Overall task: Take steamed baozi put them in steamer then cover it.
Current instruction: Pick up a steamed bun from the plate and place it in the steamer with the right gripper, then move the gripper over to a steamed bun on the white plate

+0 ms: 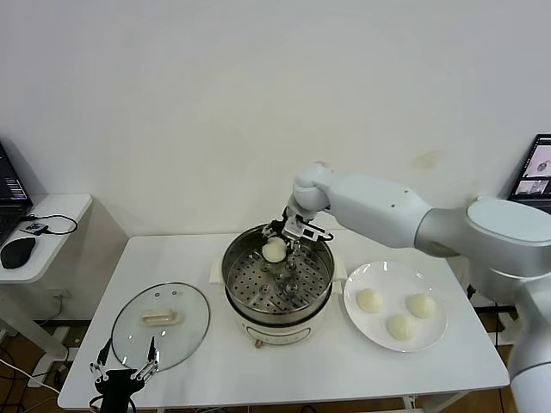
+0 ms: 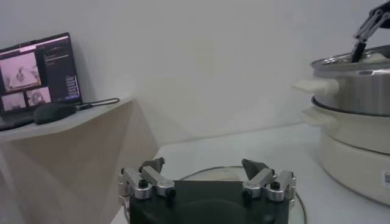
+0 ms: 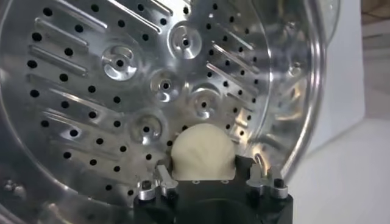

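1. At the head view's lower left we see the left end effector (image 1: 125, 372) parked open beside the glass cover (image 1: 161, 324) on the desk (image 1: 301, 366).
2. Right of centre, three baozi (image 1: 398, 326) wait on the white plate (image 1: 366, 323).
3. At centre, the right end effector (image 1: 277, 252) grips one steamed bun (image 1: 274, 250) down inside the steamer (image 1: 277, 288), at the rack.

White table (image 1: 215, 379) standing against a pale wall, white plate (image 1: 435, 340) sitting right, side desk (image 1: 52, 211) carrying mouse (image 1: 17, 251) (laptop (image 2: 39, 72) glowing)
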You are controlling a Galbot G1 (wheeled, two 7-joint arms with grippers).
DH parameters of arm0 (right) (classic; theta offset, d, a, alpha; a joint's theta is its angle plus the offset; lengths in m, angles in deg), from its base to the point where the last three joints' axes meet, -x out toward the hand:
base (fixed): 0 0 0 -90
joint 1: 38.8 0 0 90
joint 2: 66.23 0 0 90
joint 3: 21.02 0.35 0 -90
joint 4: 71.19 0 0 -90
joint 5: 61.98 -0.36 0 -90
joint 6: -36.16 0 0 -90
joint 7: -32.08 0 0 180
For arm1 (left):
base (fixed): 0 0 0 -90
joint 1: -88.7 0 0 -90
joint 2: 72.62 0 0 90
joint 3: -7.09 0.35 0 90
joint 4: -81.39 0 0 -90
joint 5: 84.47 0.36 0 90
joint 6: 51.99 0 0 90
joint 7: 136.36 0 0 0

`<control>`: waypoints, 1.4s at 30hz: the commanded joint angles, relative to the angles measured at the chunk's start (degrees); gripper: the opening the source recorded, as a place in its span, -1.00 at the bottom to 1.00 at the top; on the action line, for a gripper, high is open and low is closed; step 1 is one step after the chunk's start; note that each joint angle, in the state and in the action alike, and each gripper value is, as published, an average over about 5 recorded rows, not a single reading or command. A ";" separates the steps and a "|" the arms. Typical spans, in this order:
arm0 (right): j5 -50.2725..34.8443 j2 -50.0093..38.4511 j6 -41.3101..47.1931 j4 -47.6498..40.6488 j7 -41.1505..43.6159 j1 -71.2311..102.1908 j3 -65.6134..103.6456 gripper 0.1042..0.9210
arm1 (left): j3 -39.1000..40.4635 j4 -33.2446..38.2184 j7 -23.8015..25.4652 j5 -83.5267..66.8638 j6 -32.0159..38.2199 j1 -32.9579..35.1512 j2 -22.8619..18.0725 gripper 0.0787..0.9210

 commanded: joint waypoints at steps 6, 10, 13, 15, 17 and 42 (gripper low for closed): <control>-10.57 -2.21 5.16 5.06 3.10 -5.65 -1.87 0.75 | -0.06 0.32 0.07 0.04 -0.07 0.02 -0.02 0.77; -20.81 -8.58 20.05 15.48 7.90 -11.74 -3.63 0.76 | -0.28 0.67 0.20 -0.09 -0.17 0.00 0.34 0.77; -23.84 -14.87 30.10 21.97 9.75 -14.88 -4.08 0.76 | -0.47 1.05 0.34 -0.24 -0.31 0.03 0.74 0.77; -24.79 -19.61 35.58 25.76 10.22 -16.26 -4.14 0.76 | -0.52 1.30 0.42 -0.32 -0.39 0.06 0.99 0.77; -25.39 -24.38 39.87 29.15 10.39 -16.94 -4.05 0.76 | -0.52 1.46 0.49 -0.31 -0.44 0.08 1.19 0.77; -10.42 -48.87 44.59 35.38 8.69 9.28 7.75 0.76 | -0.28 1.64 0.62 1.35 -0.57 0.43 1.17 0.77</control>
